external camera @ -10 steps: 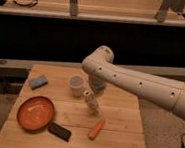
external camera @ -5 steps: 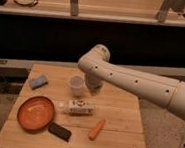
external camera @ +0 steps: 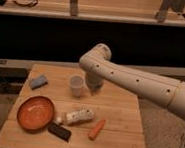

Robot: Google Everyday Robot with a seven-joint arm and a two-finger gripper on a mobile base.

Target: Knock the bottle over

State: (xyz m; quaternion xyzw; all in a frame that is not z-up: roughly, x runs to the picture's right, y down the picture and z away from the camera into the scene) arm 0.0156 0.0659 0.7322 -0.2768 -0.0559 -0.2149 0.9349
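Observation:
The bottle [external camera: 77, 116], whitish with a white cap and a pale speckled label, lies on its side on the wooden table [external camera: 122, 112], cap end pointing left toward the orange plate. My white arm reaches in from the right. The gripper [external camera: 92, 86] hangs below the elbow at the back of the table, just right of the translucent cup [external camera: 76, 86] and well behind the bottle. It touches neither.
An orange plate [external camera: 34, 113] sits at the front left. A black flat object [external camera: 59, 131] lies in front of it. An orange carrot [external camera: 96, 130] lies right of the bottle. A blue-grey sponge [external camera: 38, 81] is at the back left.
The bottle stood upright a second ago and now lies on its side. It has rolled slightly toward the front. My gripper has lifted and drawn back toward the cup.

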